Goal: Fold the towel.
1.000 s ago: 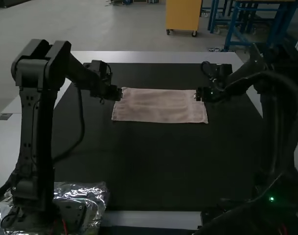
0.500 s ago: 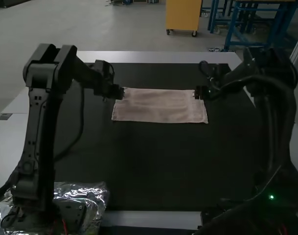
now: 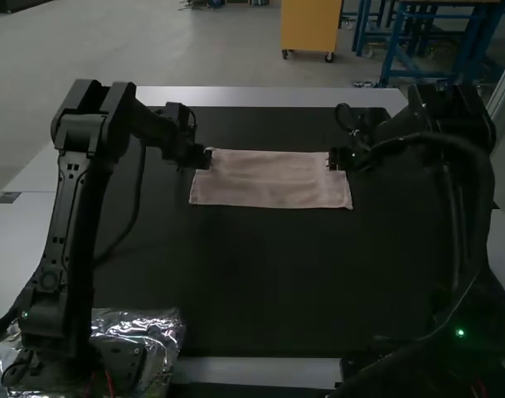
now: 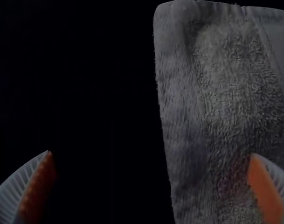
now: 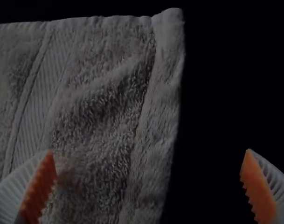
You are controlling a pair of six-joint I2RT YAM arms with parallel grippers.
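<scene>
**Terry towel (image 3: 273,184) lies crosswise, a short end at each gripper**

At the left end of the towel, the left gripper (image 3: 204,158) is by the far corner, its ribbed white fingers (image 4: 15,186) parted. The towel's side edge runs between them, one finger over the dark mat (image 3: 260,282) and the other over terry pile.

The towel is spread as a flat, wide rectangle on the mat, its long axis running from one gripper to the other. How many layers it has, I cannot tell.

At the right end, inward of the hemmed side edge (image 5: 153,121), a flat woven band (image 5: 34,102) crosses the pile. The right gripper (image 3: 338,158) is by that end's far corner, its orange pads (image 5: 40,186) wide apart and nothing clenched.

What matters next is that shared line — each gripper straddles its own short edge, and neither is clearly nearer. The step looks like a matched pinch before a fold. If one side catches less cloth, the far edge could come up skewed — or slip free.
</scene>
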